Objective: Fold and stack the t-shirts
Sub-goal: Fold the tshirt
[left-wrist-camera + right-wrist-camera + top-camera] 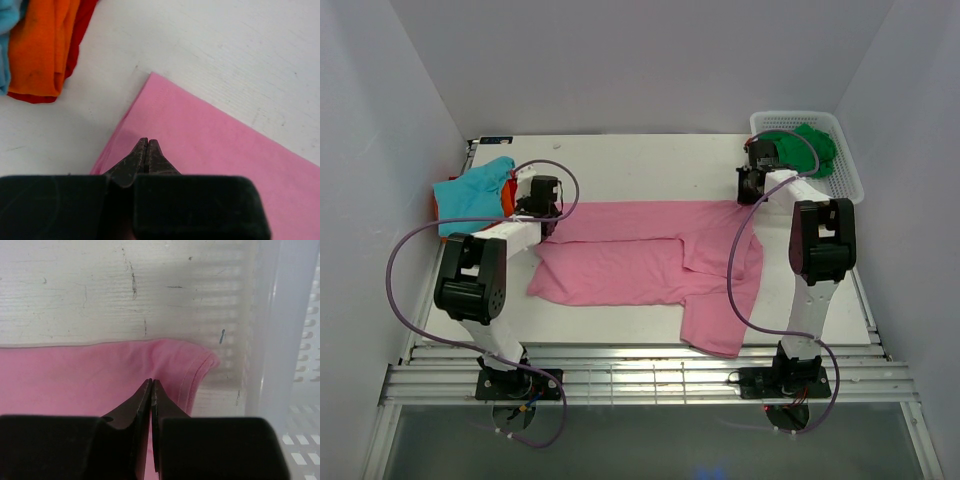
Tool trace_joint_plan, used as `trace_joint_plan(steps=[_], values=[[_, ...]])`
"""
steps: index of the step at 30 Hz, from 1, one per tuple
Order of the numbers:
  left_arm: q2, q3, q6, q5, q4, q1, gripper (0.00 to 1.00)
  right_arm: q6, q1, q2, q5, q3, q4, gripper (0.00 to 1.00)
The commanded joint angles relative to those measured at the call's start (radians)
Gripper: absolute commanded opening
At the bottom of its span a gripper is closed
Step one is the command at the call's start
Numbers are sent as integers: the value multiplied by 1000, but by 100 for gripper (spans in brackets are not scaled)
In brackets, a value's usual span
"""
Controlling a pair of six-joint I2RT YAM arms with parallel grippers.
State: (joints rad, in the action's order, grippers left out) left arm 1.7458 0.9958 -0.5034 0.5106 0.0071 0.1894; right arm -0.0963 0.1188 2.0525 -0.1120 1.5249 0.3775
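Observation:
The large pink t-shirt (640, 260) lies flat across the table, partly folded, one sleeve hanging toward the near edge. Its far edge runs straight between my two grippers. My left gripper (552, 210) is shut at the far-left corner of the pink t-shirt (210, 145), its tips (146, 141) just above the cloth. My right gripper (747, 195) is shut at the far-right corner of the pink t-shirt (75, 375), where the hem bunches slightly around the tips (151, 381). A folded teal t-shirt (470, 195) sits on an orange one (507, 197) at the far left. A dark green t-shirt (810, 148) lies in the basket.
The white mesh basket (850, 172) stands at the far right corner, and its wall (280, 340) is close beside my right gripper. The orange t-shirt (42, 45) with a red edge (82, 30) under it lies just left of my left gripper. White walls enclose the table (650, 160).

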Motion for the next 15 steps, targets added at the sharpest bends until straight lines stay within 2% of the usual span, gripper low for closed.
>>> trace_joint_plan(steps=[1,9,15], values=[[-28,-5,-11,-61,56,5,0,10,-4,5,-18,-6,15,8],[55,9,-1,-90,108,5,0,10,-4,21,-25,0,29,8],[126,47,-3,-77,76,5,0,10,-4,47,-14,17,41,8]])
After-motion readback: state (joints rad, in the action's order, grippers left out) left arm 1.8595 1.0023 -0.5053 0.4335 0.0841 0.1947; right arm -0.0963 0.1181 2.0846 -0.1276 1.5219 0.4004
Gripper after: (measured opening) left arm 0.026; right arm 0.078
